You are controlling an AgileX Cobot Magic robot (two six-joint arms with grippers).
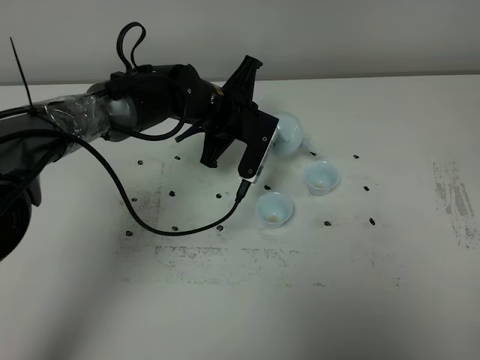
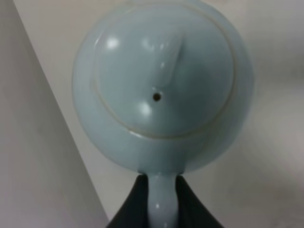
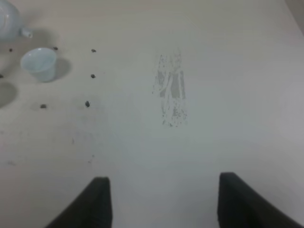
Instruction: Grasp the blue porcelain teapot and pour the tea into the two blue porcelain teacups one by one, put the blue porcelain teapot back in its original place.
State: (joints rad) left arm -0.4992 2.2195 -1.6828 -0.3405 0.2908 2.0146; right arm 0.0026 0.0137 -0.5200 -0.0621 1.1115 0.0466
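The blue porcelain teapot (image 1: 291, 132) is behind the two blue porcelain teacups, its spout pointing right. My left gripper (image 1: 273, 141) reaches in from the left and is shut on the teapot's loop handle. The left wrist view shows the lidded teapot (image 2: 161, 90) from above, with the handle (image 2: 160, 206) clamped between the black fingers (image 2: 137, 204). One teacup (image 1: 321, 177) sits right of the gripper, the other (image 1: 274, 209) nearer the front. The front one shows a faint tan tint inside. My right gripper (image 3: 164, 185) is open and empty over bare table. Its view shows the teapot (image 3: 9, 21) and one teacup (image 3: 39, 63) far off.
The white table (image 1: 225, 300) has small dark marks scattered around the cups and a scuffed grey patch (image 1: 454, 202) at the right, which also shows in the right wrist view (image 3: 171, 90). A black cable (image 1: 135, 214) loops from the left arm over the table.
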